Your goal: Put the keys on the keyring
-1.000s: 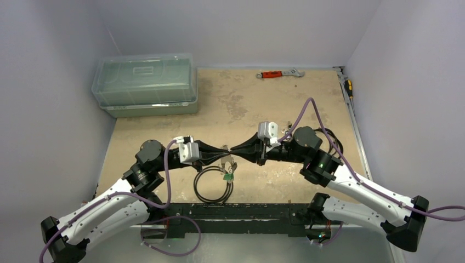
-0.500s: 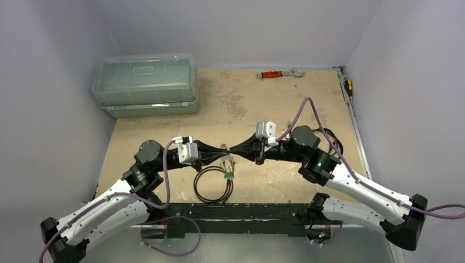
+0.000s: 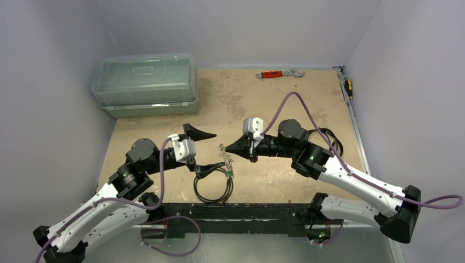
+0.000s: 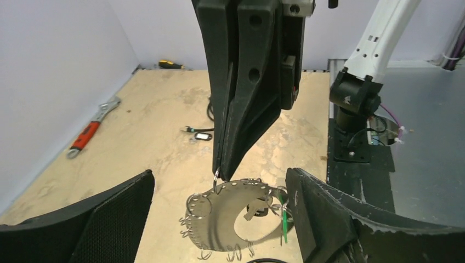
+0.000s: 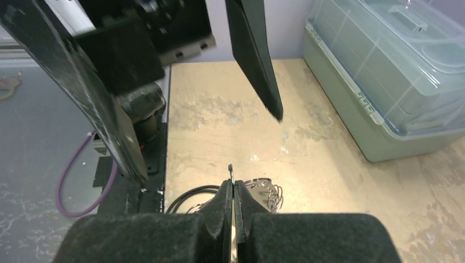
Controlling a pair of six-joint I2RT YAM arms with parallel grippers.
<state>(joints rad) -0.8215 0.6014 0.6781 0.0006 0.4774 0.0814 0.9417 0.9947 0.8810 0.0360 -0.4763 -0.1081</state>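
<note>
The keyring (image 4: pixel 225 224) is a silvery crescent plate edged with small wire rings, hanging above the table. My right gripper (image 5: pixel 233 186) is shut on one small ring (image 5: pixel 231 171) at its top edge, and its fingers (image 4: pixel 241 109) come down from above in the left wrist view. A key (image 4: pixel 253 211) and a green piece (image 4: pixel 284 219) dangle from the keyring's right end. My left gripper (image 4: pixel 219 178) stands wide open, one finger on each side of the keyring, touching nothing. From above, the keyring (image 3: pixel 226 159) hangs below the right gripper (image 3: pixel 227 148), with the left gripper (image 3: pixel 217 151) open beside it.
A black cable coil (image 3: pixel 213 186) lies under the keyring near the front edge. A clear lidded box (image 3: pixel 145 85) stands back left. A red-handled wrench (image 3: pixel 279 73) and a screwdriver (image 3: pixel 349 86) lie at the back. A small black fob (image 4: pixel 203 135) rests mid-table.
The left gripper, shut tip to tip against the right one before, has opened wide and shifted slightly left. The right gripper has shifted left, still holding the keyring.
</note>
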